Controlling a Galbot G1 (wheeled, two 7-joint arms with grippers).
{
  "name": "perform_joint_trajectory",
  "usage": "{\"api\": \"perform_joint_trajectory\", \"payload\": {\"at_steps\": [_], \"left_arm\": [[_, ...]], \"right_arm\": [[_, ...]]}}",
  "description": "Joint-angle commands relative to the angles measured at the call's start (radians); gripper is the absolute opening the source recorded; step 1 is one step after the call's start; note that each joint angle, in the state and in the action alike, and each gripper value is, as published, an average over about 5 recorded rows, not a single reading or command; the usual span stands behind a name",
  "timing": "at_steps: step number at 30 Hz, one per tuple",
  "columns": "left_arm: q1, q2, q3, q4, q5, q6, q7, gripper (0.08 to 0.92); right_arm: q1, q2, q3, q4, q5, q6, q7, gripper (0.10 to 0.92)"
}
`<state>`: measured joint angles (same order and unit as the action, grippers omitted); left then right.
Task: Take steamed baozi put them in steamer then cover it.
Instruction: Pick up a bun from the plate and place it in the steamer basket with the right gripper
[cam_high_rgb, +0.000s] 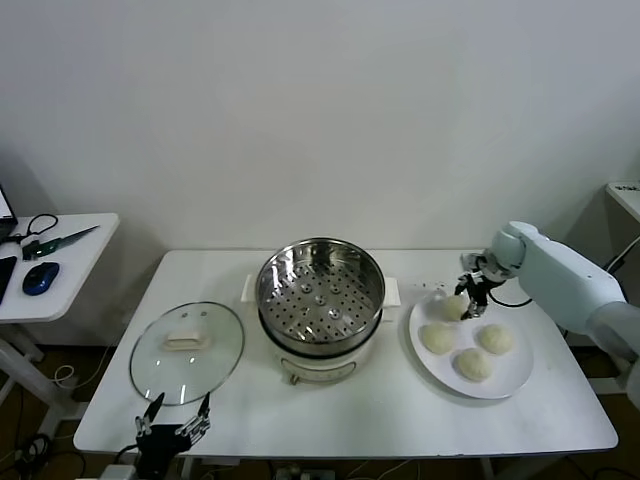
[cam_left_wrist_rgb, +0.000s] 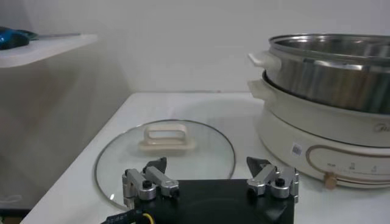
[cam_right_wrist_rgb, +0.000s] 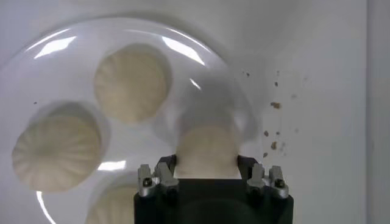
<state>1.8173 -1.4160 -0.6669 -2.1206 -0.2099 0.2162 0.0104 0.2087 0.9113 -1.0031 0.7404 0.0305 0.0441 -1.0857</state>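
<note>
The right end effector (cam_high_rgb: 472, 296) is down on the white plate (cam_high_rgb: 505, 378), at three o'clock from the steamer (cam_high_rgb: 320, 290), its fingers (cam_right_wrist_rgb: 164, 173) spread just wide enough to grasp the bun (cam_right_wrist_rgb: 206, 149) at the plate's twelve-o'clock edge. Three other buns (cam_high_rgb: 473, 350) lie on the plate. The left end effector (cam_high_rgb: 172, 420) hovers released at six o'clock of the glass lid (cam_high_rgb: 187, 352), which lies flat on the surface (cam_high_rgb: 400, 410) at nine o'clock from the steamer.

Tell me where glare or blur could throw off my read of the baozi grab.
Right wrist view: bright glare streaks on the plate rim; the baozi between the right end effector fingers looks soft, out of focus. Head view: even light, faint shadows only. Left wrist view: slightly soft, cover glass shows little glare.
</note>
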Motion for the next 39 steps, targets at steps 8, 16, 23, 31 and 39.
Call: {"api": "perform_joint_trajectory", "payload": {"at_steps": [8, 16, 23, 31, 39], "left_arm": [[0.003, 0.001, 0.009, -0.015, 0.003, 0.003, 0.000, 0.823], [0.011, 0.001, 0.017, -0.034, 0.010, 0.001, 0.000, 0.823], [0.012, -0.001, 0.019, -0.044, 0.011, -0.001, -0.001, 0.823], [0.016, 0.001, 0.017, -0.039, 0.012, -0.007, -0.002, 0.823], [0.012, -0.002, 0.018, -0.031, 0.011, -0.010, -0.004, 0.823]], "right_arm": [[0.698, -0.001, -0.550, 0.457, 0.289, 0.236, -0.012, 0.670], [0.854, 0.158, -0.620, 0.784, 0.205, 0.466, 0.043, 0.670], [0.620, 0.275, -0.515, 0.668, -0.080, 0.532, 0.124, 0.670], [0.401, 0.379, -0.418, 0.392, -0.316, 0.586, 0.201, 0.670], [0.298, 0.456, -0.350, 0.180, -0.380, 0.617, 0.216, 0.670]]}}
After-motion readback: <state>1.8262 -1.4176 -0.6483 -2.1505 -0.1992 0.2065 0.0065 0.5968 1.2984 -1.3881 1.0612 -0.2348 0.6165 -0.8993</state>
